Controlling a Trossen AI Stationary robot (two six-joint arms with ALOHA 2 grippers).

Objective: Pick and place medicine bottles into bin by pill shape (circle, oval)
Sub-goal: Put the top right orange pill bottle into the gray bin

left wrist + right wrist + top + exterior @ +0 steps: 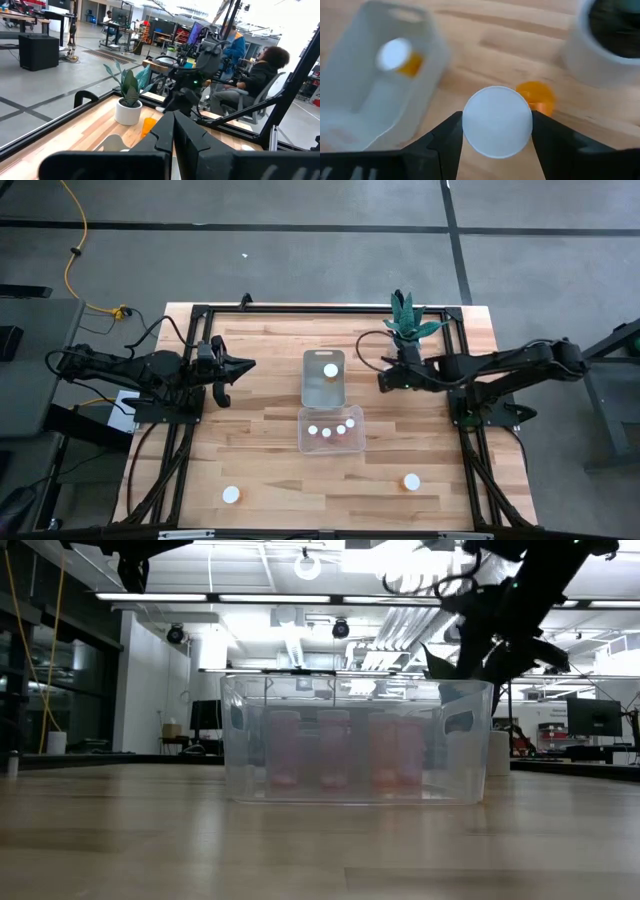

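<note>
My right gripper (384, 379) is shut on a medicine bottle with a white cap (496, 128), between the far clear bin (324, 380) and the white plant pot (405, 348). The far bin holds one bottle (330, 370). The near clear bin (331, 442) holds several bottles (326, 433), which stand upright in the low view (335, 750). Two more bottles stand on the table near its front edge (232, 495) (411, 481). My left gripper (240, 368) is shut and empty over the table's left side, and its closed fingers show in its wrist view (174, 127). My right gripper pinches the bottle's round white cap by its two opposite sides (465, 131) between its two fingers (445, 142). The fingers come from above, slanting down. The orange body (536, 97) hangs below the cap. I cannot tell whether its base touches the table.
The white pot with a green plant (406, 320) stands close behind my right gripper and also shows in the right wrist view (605, 45). Black frame rails run along the table's edges (190, 350). A person sits beyond the table in the left wrist view (260, 80).
</note>
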